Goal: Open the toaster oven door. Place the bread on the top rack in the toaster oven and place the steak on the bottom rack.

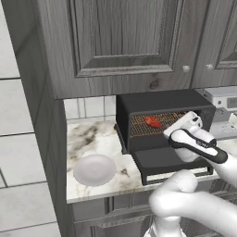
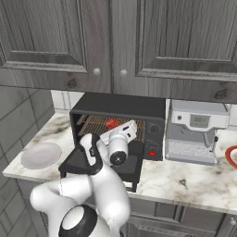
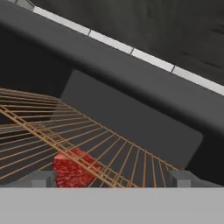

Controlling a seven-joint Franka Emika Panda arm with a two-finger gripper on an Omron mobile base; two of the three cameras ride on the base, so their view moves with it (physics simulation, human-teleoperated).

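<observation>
The black toaster oven [image 1: 162, 102] stands on the counter with its door [image 1: 166, 161] folded down flat. Inside, the red steak [image 1: 152, 122] lies among the coppery wire racks [image 3: 109, 151]. In the hand view the steak [image 3: 72, 168] shows through the wires of one rack, and I cannot tell which rack bears it. My gripper [image 3: 113, 179] is open at the oven's mouth above the door, pointing in, with nothing between its fingertips [image 3: 41, 178]. From the right base, the steak [image 2: 112, 123] sits just above my hand. The bread is out of view.
A pale plate [image 1: 95, 169] lies on the marble counter left of the oven. A silver coffee machine [image 2: 194, 132] stands right of the oven, with a red-rimmed dish [image 2: 233, 156] beyond it. Grey cabinets [image 2: 115, 37] hang low overhead. A tall panel [image 1: 39, 115] walls the left.
</observation>
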